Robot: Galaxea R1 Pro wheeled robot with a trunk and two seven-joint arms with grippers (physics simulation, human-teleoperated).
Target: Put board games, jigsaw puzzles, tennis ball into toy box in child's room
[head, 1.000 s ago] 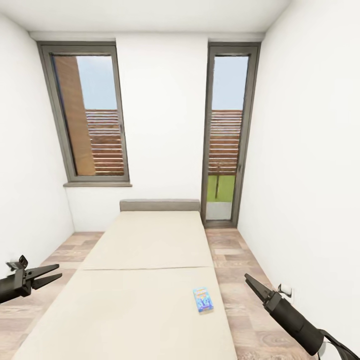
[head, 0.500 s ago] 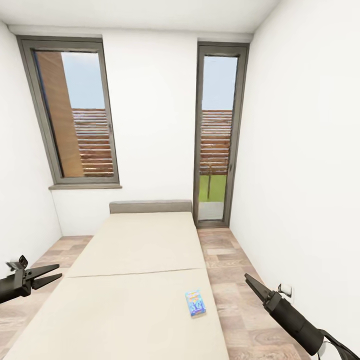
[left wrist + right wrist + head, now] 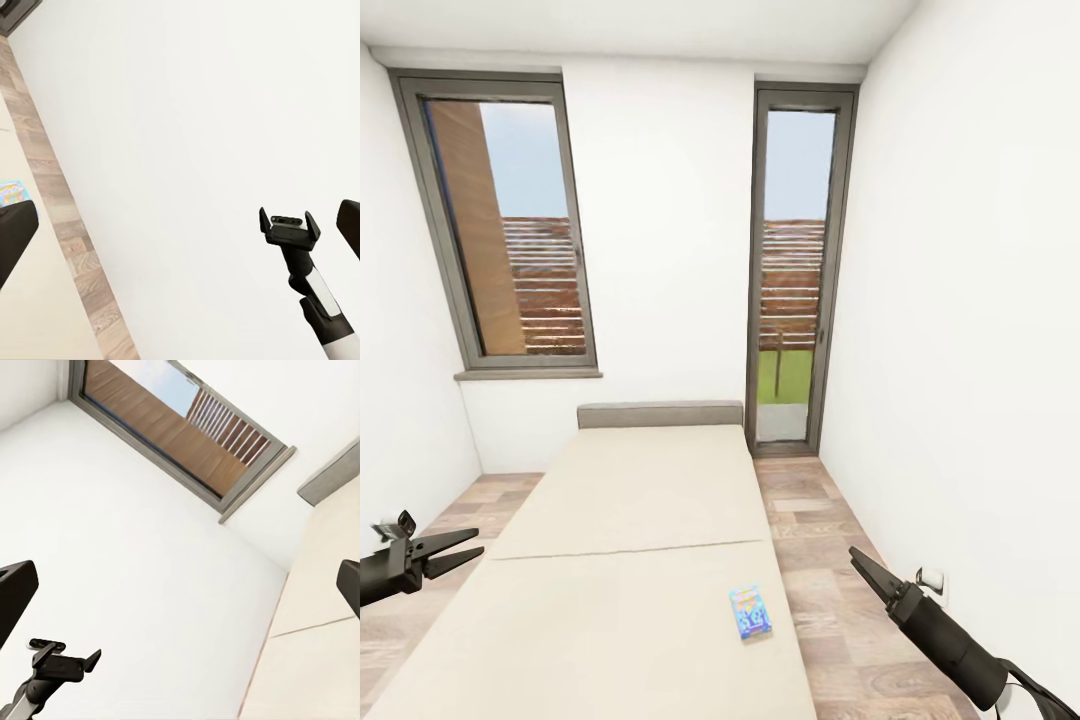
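Your view swung and settled; both fingers stayed parted and empty, left gripper, right gripper, game to the left of the right fingers on the bed

The bed stands lengthwise down the room on the wood-plank floor, its low grey headboard against the far white wall. Its top is two plain beige mattress sections, the seam between them running across the bed about midway. The far section is bare. On the near section lies one board game, a thin light blue box with an orange logo, flat on the mattress close to the bed's right-hand edge as seen from the head view. In the left wrist view the same box shows at the mattress edge, beside the strip of floor.
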